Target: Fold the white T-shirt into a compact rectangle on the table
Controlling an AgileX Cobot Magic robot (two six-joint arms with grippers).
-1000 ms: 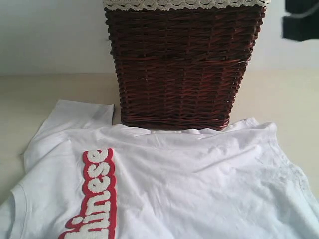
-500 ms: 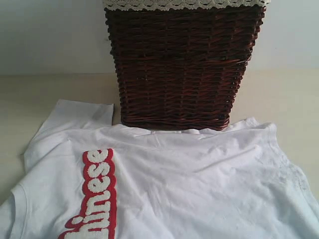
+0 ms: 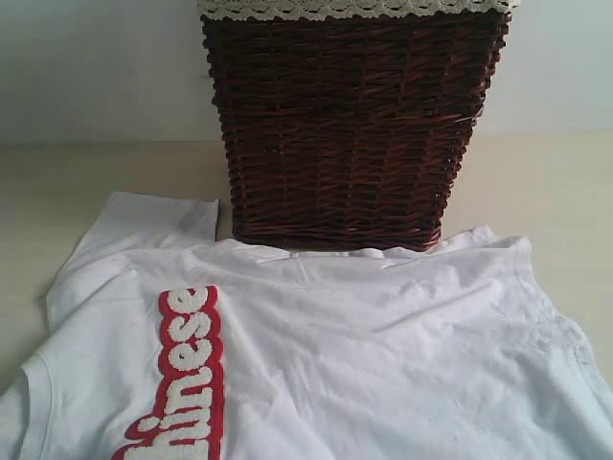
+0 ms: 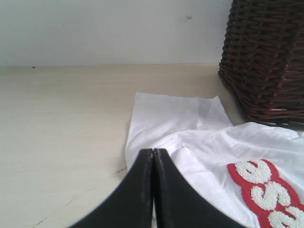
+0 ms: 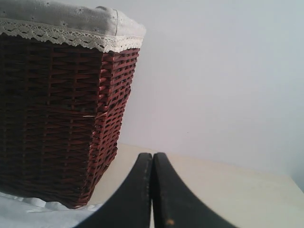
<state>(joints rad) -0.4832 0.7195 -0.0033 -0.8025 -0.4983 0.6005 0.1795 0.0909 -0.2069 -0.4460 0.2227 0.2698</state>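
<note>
Cream-beige table point(image 3: 67, 172) runs back to a plain pale wall point(image 3: 96, 67). In the exterior view, the white T-shirt point(image 3: 383, 335) lies spread and lightly wrinkled across the near part of the table. Its far edge touches the foot of a dark brown wicker basket point(image 3: 345, 125) with a lace-trimmed liner point(image 3: 354, 8). Red-outlined fuzzy white lettering point(image 3: 192, 374) runs down the shirt's left side. Neither arm appears in this view.

Only the wrist views show the grippers. The left gripper point(image 4: 153, 152) has its black fingers pressed together with nothing between them, near the shirt's sleeve point(image 4: 175, 114). The right gripper point(image 5: 152, 156) is likewise pressed together and empty, held up well in front of the basket, with bare table beyond it.
</note>
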